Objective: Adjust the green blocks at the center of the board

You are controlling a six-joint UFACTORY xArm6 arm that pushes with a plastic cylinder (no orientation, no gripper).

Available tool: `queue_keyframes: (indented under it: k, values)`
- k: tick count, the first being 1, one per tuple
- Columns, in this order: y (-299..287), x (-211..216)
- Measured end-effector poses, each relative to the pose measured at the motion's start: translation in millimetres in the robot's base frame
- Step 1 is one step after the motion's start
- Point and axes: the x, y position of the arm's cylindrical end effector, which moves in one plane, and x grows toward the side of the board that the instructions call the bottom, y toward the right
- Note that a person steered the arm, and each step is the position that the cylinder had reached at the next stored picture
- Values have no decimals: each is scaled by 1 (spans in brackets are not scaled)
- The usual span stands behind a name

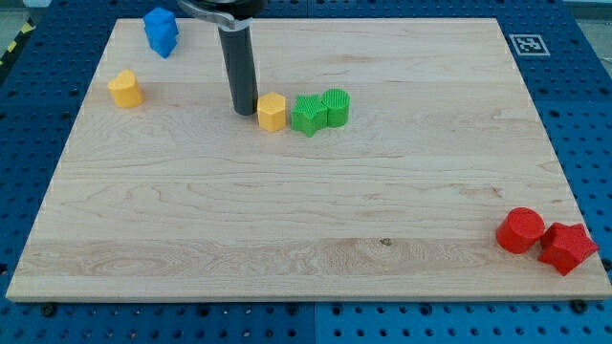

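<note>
Two green blocks sit together a little above the board's middle: a green star-shaped block (308, 115) and a green cylinder (336, 106) touching its right side. A yellow hexagonal block (273, 112) stands against the star's left side. My tip (244, 112) rests on the board just left of the yellow hexagonal block, close to it or touching it. The rod rises straight up from there to the view's top.
Two blue blocks lie together at the top left, and a second yellow block (125, 89) below them near the left edge. A red cylinder (520, 230) and a red star-shaped block (567, 248) sit at the bottom right corner of the wooden board (306, 220).
</note>
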Motion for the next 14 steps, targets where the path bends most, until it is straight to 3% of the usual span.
queue_keyframes:
  k: [2, 4, 5, 6, 10, 11, 14]
  values:
    - [25, -52]
    - [97, -3]
    - [100, -9]
    - [109, -41]
    - [181, 16]
    - [179, 38]
    - [139, 18]
